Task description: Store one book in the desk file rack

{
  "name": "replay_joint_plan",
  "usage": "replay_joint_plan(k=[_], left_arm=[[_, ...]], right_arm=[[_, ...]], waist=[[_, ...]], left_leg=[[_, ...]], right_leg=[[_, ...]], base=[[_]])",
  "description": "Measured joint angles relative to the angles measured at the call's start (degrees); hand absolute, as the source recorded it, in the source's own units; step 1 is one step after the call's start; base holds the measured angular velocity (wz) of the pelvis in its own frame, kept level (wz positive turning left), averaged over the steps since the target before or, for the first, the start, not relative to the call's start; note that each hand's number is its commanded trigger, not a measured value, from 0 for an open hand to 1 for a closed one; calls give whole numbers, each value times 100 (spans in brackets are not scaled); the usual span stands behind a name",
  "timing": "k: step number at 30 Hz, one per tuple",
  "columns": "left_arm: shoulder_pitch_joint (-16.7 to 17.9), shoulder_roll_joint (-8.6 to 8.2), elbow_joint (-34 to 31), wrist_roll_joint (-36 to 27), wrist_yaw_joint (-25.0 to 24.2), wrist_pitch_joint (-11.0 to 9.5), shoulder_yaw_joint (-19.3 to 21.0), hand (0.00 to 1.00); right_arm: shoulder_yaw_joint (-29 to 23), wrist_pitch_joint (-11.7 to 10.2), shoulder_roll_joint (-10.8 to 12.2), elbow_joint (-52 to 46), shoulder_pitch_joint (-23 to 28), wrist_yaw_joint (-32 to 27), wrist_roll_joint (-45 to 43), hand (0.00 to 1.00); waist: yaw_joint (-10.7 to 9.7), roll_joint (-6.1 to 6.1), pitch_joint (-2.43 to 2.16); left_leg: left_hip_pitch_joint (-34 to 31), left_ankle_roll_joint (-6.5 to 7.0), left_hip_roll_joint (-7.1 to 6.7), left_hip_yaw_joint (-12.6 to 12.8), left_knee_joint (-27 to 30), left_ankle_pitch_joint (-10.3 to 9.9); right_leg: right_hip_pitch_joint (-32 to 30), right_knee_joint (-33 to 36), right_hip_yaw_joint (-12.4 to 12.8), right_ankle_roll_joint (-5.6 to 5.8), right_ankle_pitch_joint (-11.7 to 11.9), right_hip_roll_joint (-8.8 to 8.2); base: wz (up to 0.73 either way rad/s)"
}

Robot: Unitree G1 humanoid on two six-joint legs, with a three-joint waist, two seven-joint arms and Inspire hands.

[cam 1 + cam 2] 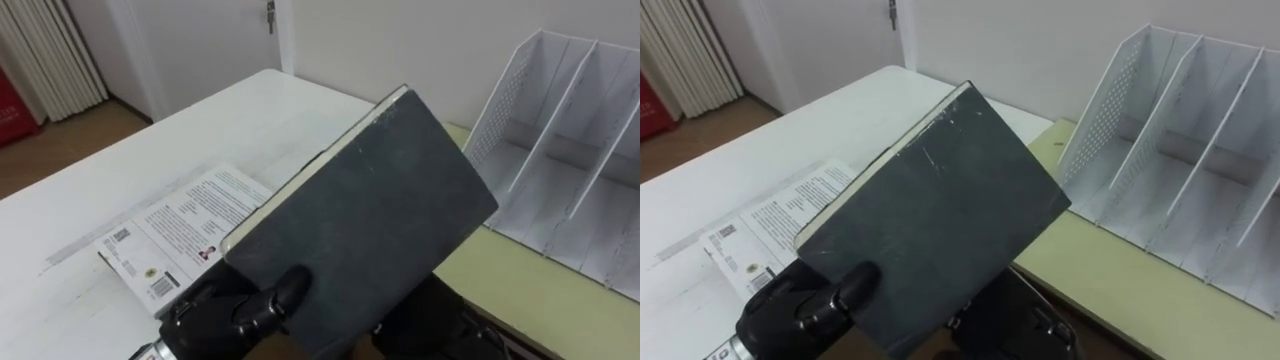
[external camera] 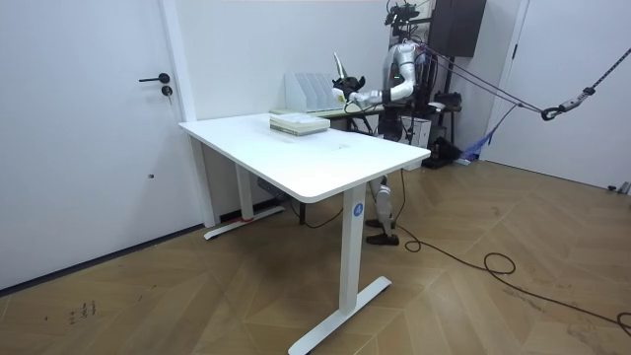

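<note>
The robot's left hand had curled round the near corner of the dark book, holding it tilted above the desk, probably to angle it toward the white file rack at the far right. Its right hand seemed to prop it from beneath, though I couldn't tell how. A second book lay flat at the left.

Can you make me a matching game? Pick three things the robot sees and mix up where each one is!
Things:
1. dark book
2. printed book
3. file rack

Places:
A. standing on the pale green desk
B. held up in the left hand
C. lying flat on the white table

Pairs: 1-B, 2-C, 3-A
</note>
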Motion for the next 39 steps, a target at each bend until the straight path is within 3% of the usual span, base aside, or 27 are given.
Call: replay_joint_plan(k=[12, 39], left_arm=[[1, 5, 153, -121, -6, 119, 10, 100], [0, 18, 209, -161, -92, 119, 8, 100]], right_arm=[[-231, 49, -12, -193, -165, -165, 116, 0], [-264, -3, 4, -285, -243, -384, 703, 0]], waist=[[19, -22, 3], [-18, -49, 9]], left_leg=[[1, 0, 0, 6, 10, 0], [45, -1, 9, 4, -1, -1]], right_leg=[[42, 36, -7, -1, 0, -8], [115, -27, -38, -3, 4, -5]], base=[[0], [0]])
